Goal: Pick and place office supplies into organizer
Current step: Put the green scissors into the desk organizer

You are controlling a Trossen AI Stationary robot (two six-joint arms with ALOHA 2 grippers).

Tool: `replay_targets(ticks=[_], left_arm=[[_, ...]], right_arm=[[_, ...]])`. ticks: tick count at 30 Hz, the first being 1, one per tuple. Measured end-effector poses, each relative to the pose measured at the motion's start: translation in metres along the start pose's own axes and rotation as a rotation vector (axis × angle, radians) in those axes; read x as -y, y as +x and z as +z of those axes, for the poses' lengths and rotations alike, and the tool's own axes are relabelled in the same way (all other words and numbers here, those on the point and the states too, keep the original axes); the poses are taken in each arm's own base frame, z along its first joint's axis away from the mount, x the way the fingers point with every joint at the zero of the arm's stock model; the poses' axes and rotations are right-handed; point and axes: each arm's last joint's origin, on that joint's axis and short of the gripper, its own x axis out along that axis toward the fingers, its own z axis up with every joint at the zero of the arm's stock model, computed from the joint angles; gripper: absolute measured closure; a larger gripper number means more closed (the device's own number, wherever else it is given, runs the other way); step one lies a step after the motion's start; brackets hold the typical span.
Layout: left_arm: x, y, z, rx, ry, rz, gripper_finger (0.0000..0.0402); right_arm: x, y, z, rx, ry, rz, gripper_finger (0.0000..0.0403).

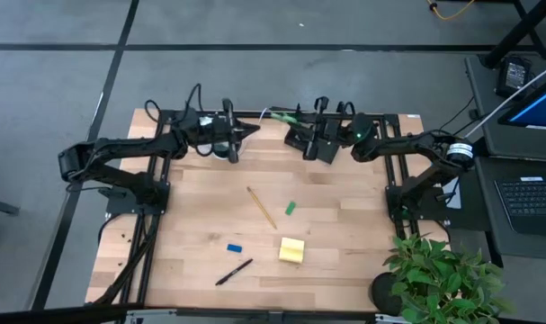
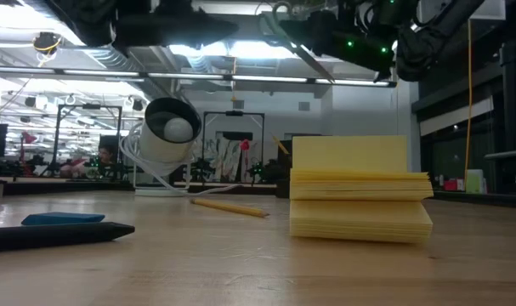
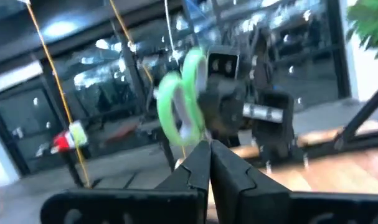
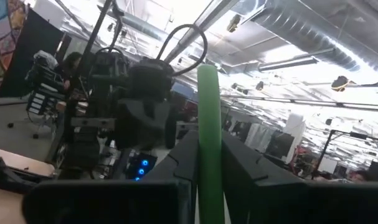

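Green plastic handles of the scissors (image 4: 208, 143) sit pinched in the right pincer (image 1: 295, 117), held up over the table's far edge; their loops jut toward the left pincer (image 1: 252, 129), which is pressed together, empty, just opposite. Scissors: light, stiff, slick steel, so grip at handles/pivot, not blade tips.

Grey floor (image 1: 255, 27) with dark tape lines surrounds the wooden table (image 1: 192, 225); a plant (image 1: 443, 279) stands beside it.
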Motion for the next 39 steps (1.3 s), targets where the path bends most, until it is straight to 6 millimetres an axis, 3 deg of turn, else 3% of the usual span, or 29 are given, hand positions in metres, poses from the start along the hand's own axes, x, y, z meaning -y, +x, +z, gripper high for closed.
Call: replay_targets(ticks=[9,21,33,39], left_arm=[[0.001,0.005,-0.01,-0.027,-0.034,-0.013,0.0341],[0.003,0.021,-0.018,0.067,-0.109,-0.082,0.0277],[0.005,0.046,-0.01,0.082,-0.115,-0.152,0.0277],[0.006,0.048,-0.013,0.071,-0.116,-0.15,0.0317]], right_arm=[[-0.004,0.0,0.003,0.045,0.07,0.1,0.0355],[-0.013,0.003,0.004,0.041,0.085,0.145,0.0355],[-0.013,0.003,0.004,0.04,0.088,0.161,0.0355],[-0.014,0.003,0.003,0.038,0.09,0.163,0.0355]])
